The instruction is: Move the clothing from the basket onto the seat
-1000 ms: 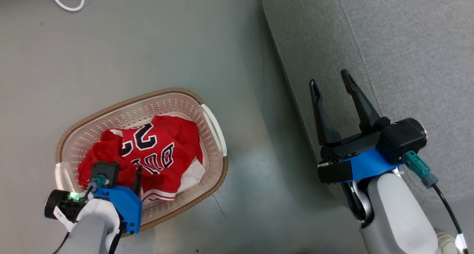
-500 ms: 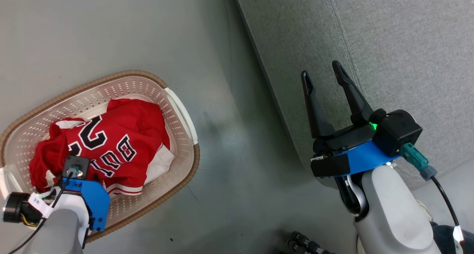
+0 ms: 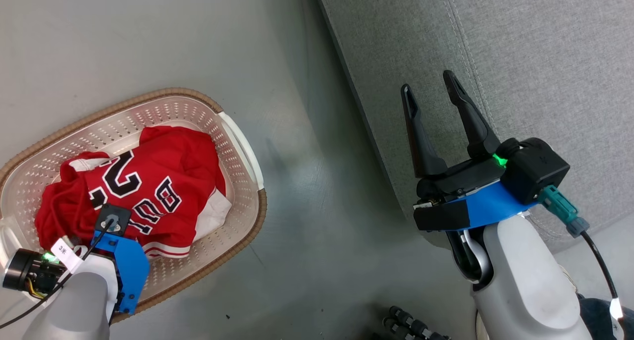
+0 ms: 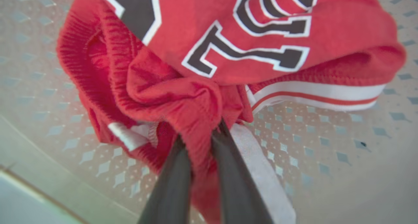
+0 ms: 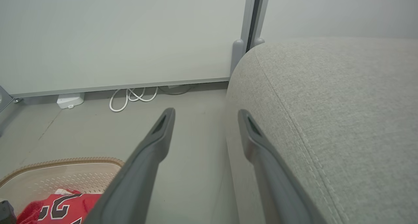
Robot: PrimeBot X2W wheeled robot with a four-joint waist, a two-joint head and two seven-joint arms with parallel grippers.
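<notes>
Where the basket (image 3: 237,146) sits on the grey floor (image 3: 148,37), the clothing (image 3: 138,191) lies bunched inside it. It is a red heap with white trim, its black-and-white lettering and numbers face up. It covers most of the perforated bottom and stops short of the brown rim all round.

The left gripper (image 4: 200,134) reaches down into the basket at the side nearest the robot. In the left wrist view its two dark fingers (image 4: 173,184) stand close together with a fold of red cloth pinched between them, and the fabric puckers right at the tips. The rest of the garment rests on the basket's bottom, with a white-and-red striped hem lying just beyond the grip.

To the basket's right, well apart from it across a strip of bare floor, stands the seat (image 3: 545,57), grey fabric with a stitched seam. The right gripper (image 3: 427,81) hangs over the seat's edge nearest the basket, fingers spread wide with nothing between them.

Beyond the basket, at the foot of a pale wall (image 5: 114,38), a white cable (image 5: 130,98) lies looped on the floor beside a small white box (image 5: 70,100).
</notes>
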